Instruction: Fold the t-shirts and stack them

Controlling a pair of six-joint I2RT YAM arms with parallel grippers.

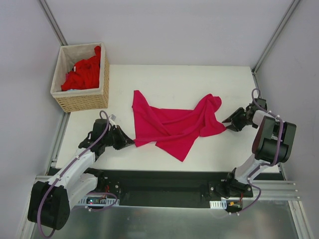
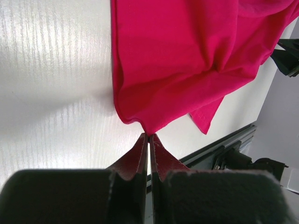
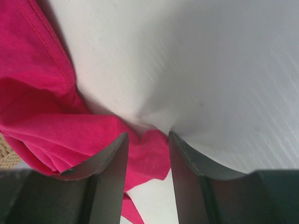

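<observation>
Magenta t-shirt (image 1: 174,127) lies crumpled and twisted on the white table (image 1: 179,82), mid-table, between your two grippers.

Near side first. The left gripper (image 2: 148,136) has its fingers pressed together on the shirt's lower-left corner, with only a small tip of cloth pinched. The right gripper (image 3: 147,140) is narrowly parted. Its fingers straddle a stitched hem at the shirt's right edge, low over the table, with nothing clamped.

Judgement: the step in hand is spreading the shirt flat before any fold. To do it well:
- Close the right fingers on the hem with a full bite, seam inside the pads and not just the edge, before you pull.
- Draw the two grips apart evenly and low, so the twist across the middle comes out without dragging the whole shirt.
- The left pinch looks shallow, and a hard tug may slip it.

Far left corner: a wicker basket (image 1: 79,102) holds brighter red t-shirts (image 1: 82,74), bunched, not yet folded. No folded stack is in view.
</observation>
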